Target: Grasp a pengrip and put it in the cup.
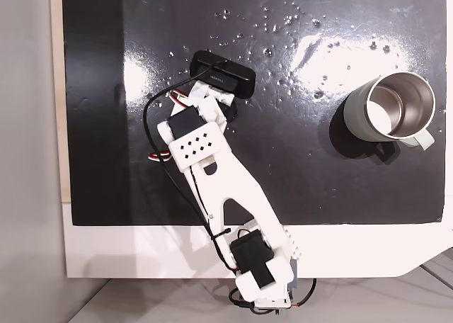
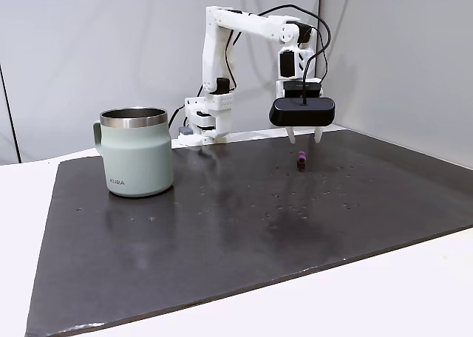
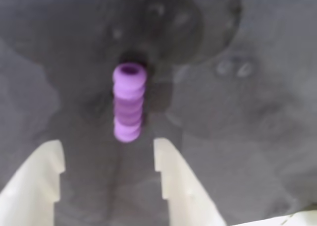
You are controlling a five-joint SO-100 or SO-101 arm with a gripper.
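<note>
Jaws [image 3: 109, 149] part open, holding nothing, hovering above the worktop [image 2: 244, 219]. Just beyond the tips, toward 12 o'clock in the wrist view: pengrip [image 3: 129, 102], lying on its side on the mat, centred in the gap. Best to nudge forward, drop straight down, straddle, then squeeze gently — rubbery. Farther off, well apart: cup [image 2: 136, 152], at 9 o'clock from the pengrip in a fixed view.

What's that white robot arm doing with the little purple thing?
The robot's gripper is open and hangs just above the pengrip, a little purple ribbed tube lying on the black mat. In the wrist view the tube sits just ahead of the gap between the two white fingers. It hasn't been grabbed yet. The steel mug waits empty further along the mat.
</note>
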